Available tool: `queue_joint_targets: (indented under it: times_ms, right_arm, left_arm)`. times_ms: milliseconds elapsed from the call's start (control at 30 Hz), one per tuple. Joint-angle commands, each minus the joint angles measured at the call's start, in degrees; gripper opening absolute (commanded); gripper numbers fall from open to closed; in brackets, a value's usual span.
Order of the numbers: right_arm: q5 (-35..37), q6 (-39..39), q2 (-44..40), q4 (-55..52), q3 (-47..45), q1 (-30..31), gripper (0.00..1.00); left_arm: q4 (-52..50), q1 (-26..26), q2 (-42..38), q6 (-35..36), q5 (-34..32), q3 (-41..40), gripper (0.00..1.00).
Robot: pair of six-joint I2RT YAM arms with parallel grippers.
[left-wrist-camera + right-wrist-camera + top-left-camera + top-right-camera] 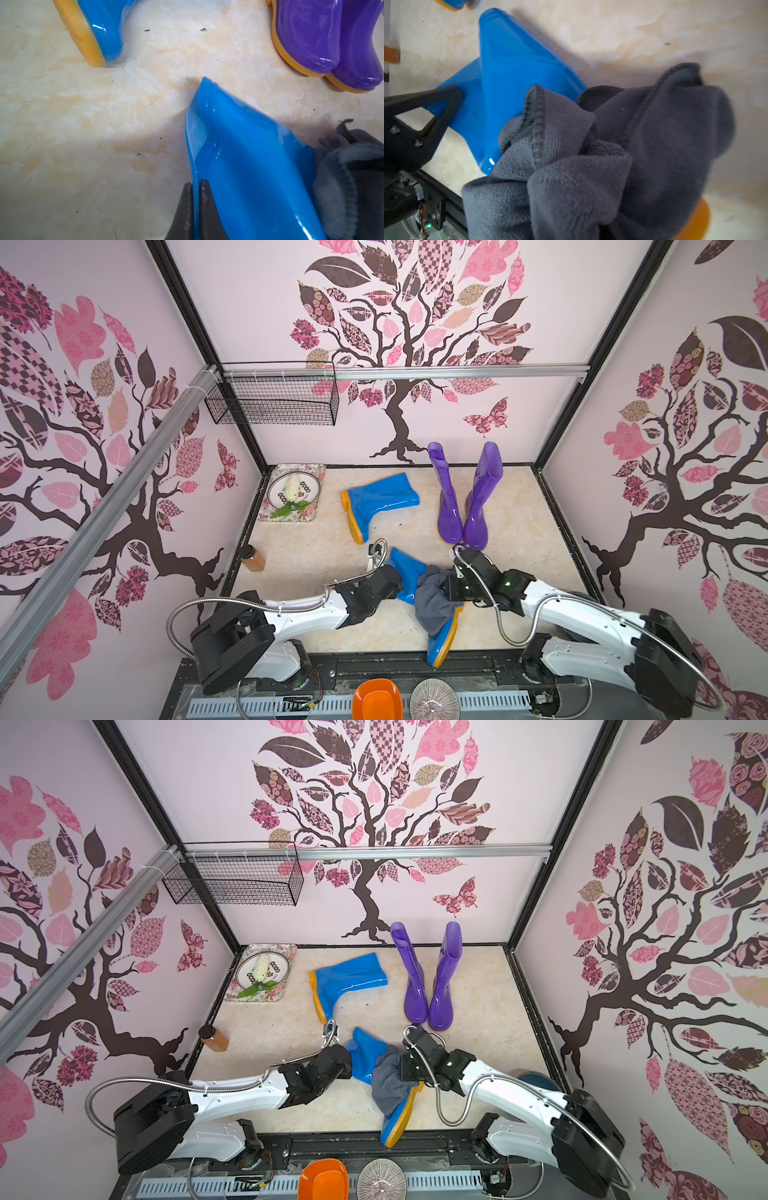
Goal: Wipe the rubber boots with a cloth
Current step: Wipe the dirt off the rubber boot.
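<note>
Jaws of the left gripper (195, 185) pinch the shaft rim of the near blue boot (259, 166), lying at the table's (311, 556) front edge; the right gripper (448, 588) clasps the bunched cloth (432, 605) draped over that boot.

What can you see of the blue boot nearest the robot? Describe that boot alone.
The blue boot is glossy rubber with an orange-yellow sole. It lies on its side on the floor, toe toward the robot. The left gripper pinches its top rim; a grey cloth, held by the right gripper, covers its ankle.
</note>
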Motion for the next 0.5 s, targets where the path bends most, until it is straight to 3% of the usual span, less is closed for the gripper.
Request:
queue_joint_targets:
  times_ms: [0, 267, 400, 467]
  right_arm:
    - [-5.27, -2.97, 6.31, 8.23, 7.84, 2.83, 0.0]
    - [-9.09, -4.97, 26.2, 13.71, 23.18, 1.7, 0.0]
    - [-9.81, -5.21, 26.94, 17.38, 22.21, 1.06, 0.0]
    - [-5.05, -5.43, 23.42, 14.75, 18.96, 1.02, 0.0]
  left_arm:
    - [3.73, 0.35, -2.23, -0.88, -0.23, -1.46, 0.0]
    - [5.01, 0.26, -5.4, -1.54, 0.19, -3.34, 0.0]
    - [6.76, 0.19, -8.05, -2.24, -0.05, -6.09, 0.0]
    - [6.44, 0.18, -8.96, -2.08, 0.06, -6.5, 0.0]
